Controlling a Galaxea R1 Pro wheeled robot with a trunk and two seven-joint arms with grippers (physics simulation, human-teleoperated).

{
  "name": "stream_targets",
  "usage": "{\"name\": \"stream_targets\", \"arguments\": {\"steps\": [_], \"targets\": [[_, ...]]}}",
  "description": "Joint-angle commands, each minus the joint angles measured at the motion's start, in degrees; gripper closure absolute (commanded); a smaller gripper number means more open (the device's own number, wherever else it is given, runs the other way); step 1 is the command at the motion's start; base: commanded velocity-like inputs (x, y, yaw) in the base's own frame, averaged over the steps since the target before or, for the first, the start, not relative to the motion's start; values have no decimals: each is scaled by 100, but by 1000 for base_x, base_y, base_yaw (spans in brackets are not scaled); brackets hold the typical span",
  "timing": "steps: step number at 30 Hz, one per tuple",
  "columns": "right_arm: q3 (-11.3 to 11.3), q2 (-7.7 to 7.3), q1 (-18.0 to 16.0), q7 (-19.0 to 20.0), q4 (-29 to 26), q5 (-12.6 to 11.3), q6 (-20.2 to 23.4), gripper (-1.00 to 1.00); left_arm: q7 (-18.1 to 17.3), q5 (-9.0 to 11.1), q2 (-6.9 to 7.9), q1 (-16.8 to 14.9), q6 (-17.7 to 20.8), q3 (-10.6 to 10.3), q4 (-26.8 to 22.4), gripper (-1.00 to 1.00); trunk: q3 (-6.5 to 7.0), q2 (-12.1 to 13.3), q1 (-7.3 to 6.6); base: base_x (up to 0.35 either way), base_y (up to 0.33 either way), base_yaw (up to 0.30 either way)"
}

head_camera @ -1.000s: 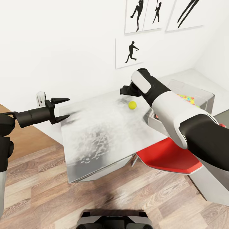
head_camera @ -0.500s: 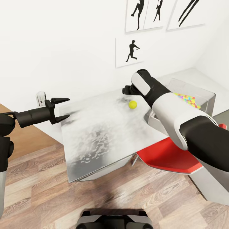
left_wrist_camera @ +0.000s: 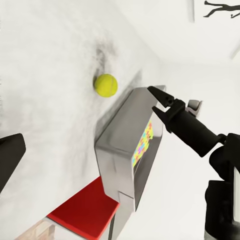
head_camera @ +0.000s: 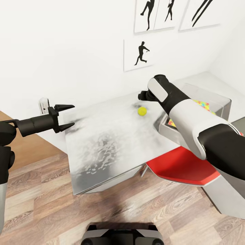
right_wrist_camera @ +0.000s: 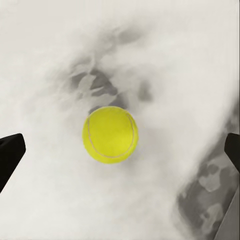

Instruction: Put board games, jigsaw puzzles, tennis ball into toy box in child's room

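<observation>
R fingers (right_wrist_camera: pixel 11 155) spread wide, empty, tennis ball (right_wrist_camera: pixel 110 134) centred between them on the counter (head_camera: pixel 112 143), just beside the toy box (head_camera: pixel 221 102). Ball prob. light, springy, rolls easy; pinch across its widest middle. L fingers (head_camera: pixel 64 117) also released, well apart.
</observation>
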Motion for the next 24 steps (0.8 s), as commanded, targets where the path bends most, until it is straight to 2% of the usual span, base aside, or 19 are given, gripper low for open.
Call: {"name": "stream_targets", "arguments": {"steps": [1, 11, 24], "targets": [[43, -23, -5, -46, -4, -59, 8, -100, 59, 52, 1, -6, 9, 6, -2, -100, -12, -10, 3, 0, 0, 0], [43, -86, 3, -35, -5, -52, 0, -100, 59, 49, 6, -6, 9, 6, -2, -100, -67, -10, 3, 0, 0, 0], [49, -76, 2, -30, -5, -51, -1, -100, 59, 51, 7, -6, 9, 6, -3, -100, -180, -10, 3, 0, 0, 0]]}}
